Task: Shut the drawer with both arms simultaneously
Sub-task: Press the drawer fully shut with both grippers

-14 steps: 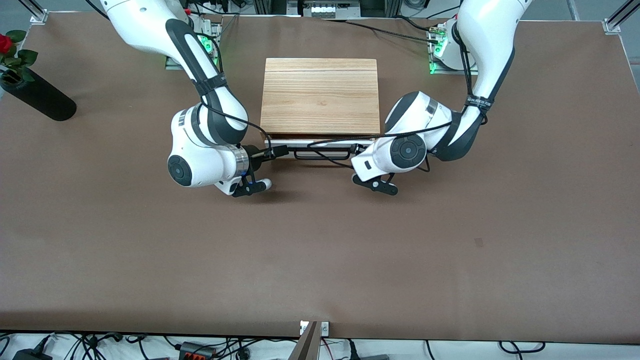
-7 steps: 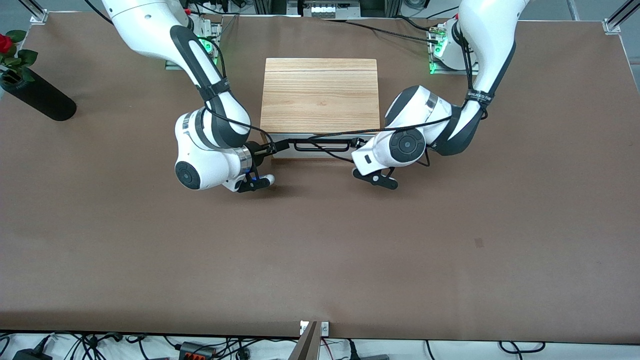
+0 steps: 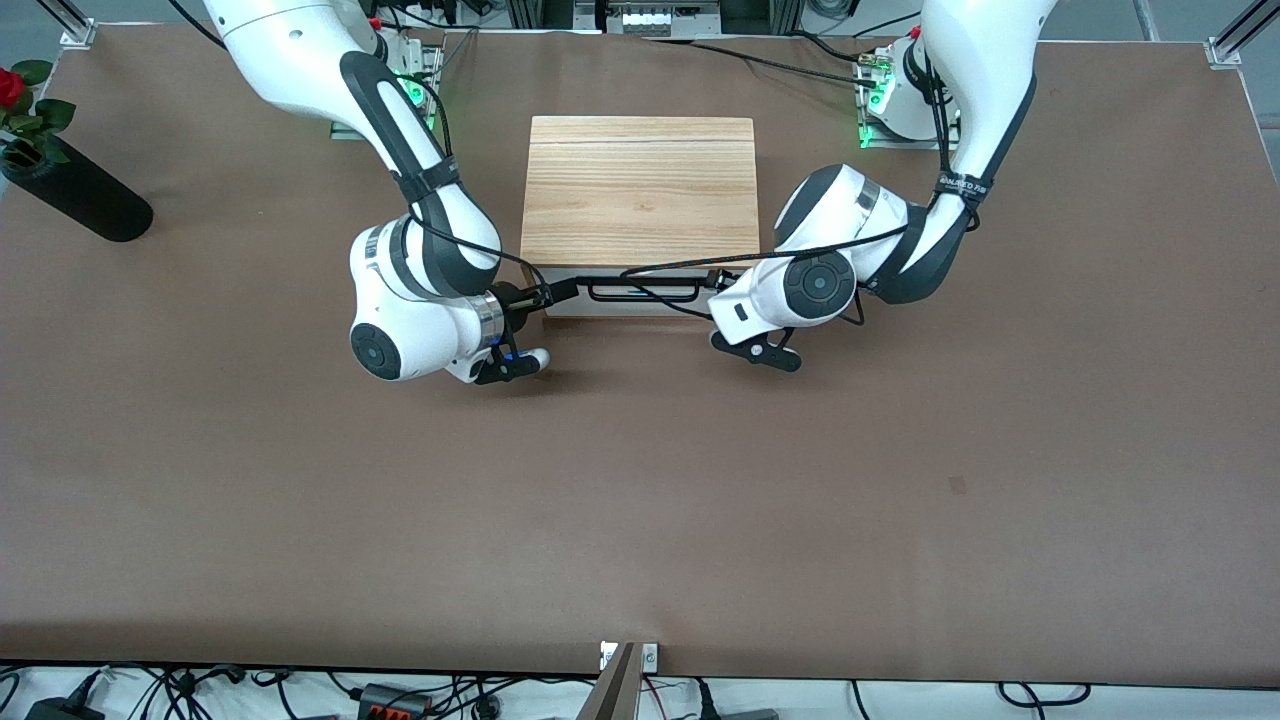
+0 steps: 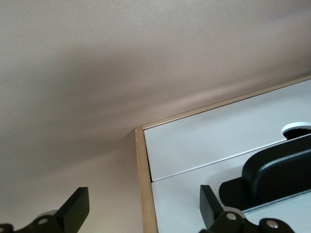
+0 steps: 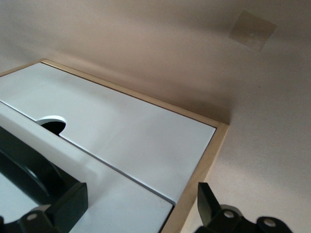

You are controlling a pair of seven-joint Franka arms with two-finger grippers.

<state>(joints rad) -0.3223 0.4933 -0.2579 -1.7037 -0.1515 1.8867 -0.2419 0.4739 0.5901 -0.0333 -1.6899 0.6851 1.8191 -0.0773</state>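
The wooden box [image 3: 640, 195] stands mid-table between the two arms. The drawer's white front panel [image 3: 640, 306] with its black bar handle [image 3: 640, 292] sits about flush with the box front. My right gripper [image 3: 562, 291] is at the drawer front's end toward the right arm, open, its fingers straddling the box's corner edge [image 5: 194, 184]. My left gripper [image 3: 718, 283] is at the opposite end, open, also straddling the corner edge [image 4: 144, 194]. The left wrist view shows the panel [image 4: 194, 199] and handle [image 4: 277, 170]. The right wrist view shows the panel [image 5: 116, 199] and handle [image 5: 24, 165].
A black vase [image 3: 80, 195] with a red rose [image 3: 10, 85] lies near the table edge at the right arm's end. A black cable [image 3: 680, 268] from the left arm hangs across the box front. Bare brown table [image 3: 640, 500] lies nearer the camera.
Both grippers moved toward the box and the drawer slid in from slightly protruding to about flush. Over the last half second only the left arm shifted slightly.
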